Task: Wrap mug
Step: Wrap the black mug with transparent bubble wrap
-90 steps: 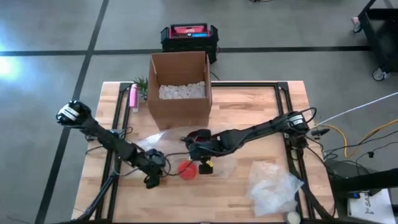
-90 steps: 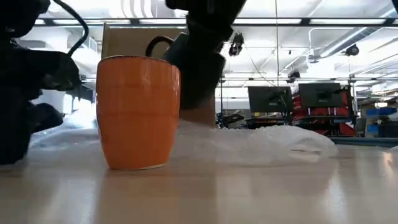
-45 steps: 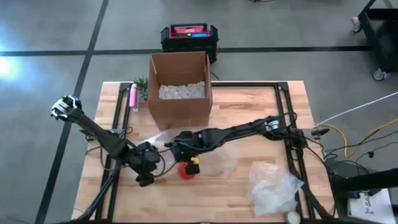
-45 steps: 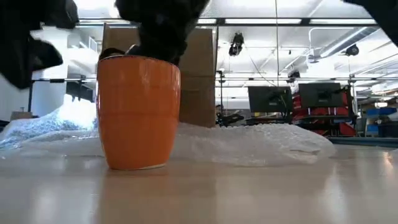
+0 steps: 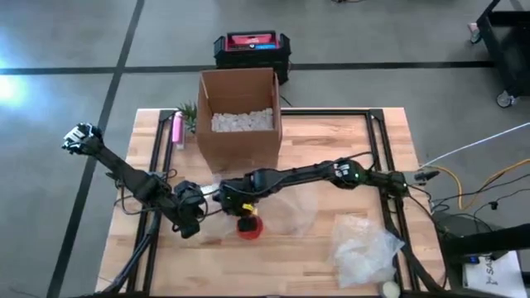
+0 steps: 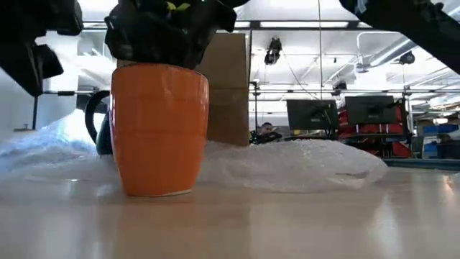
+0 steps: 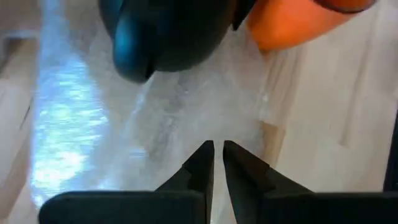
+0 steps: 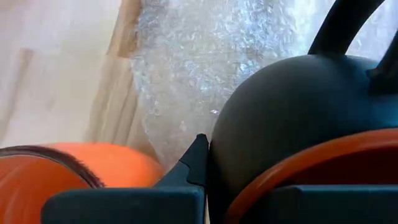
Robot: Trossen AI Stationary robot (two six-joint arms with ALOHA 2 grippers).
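I have a dark mug (image 5: 233, 201) gripped by its rim in the right gripper (image 5: 234, 203), one finger inside the cup and one outside, held just above the sheet of bubble wrap (image 5: 281, 211) near the middle of the table (image 5: 331, 141). An orange mug (image 6: 159, 129) stands upright on the bare wood at the wrap's front edge, just beside the dark one. My left gripper (image 7: 216, 163) hovers low over the wrap toward the left edge, its fingers nearly pressed together with only a thin slit between them; I judge it holds nothing. To do this step well, I'd set the dark mug down well inside the sheet, clear of the orange one, so enough plastic lies on every side to fold over. Then the left gripper should pinch a loose edge of wrap, not the flat middle. The cardboard box (image 5: 238, 116) at the back edge stands well apart.
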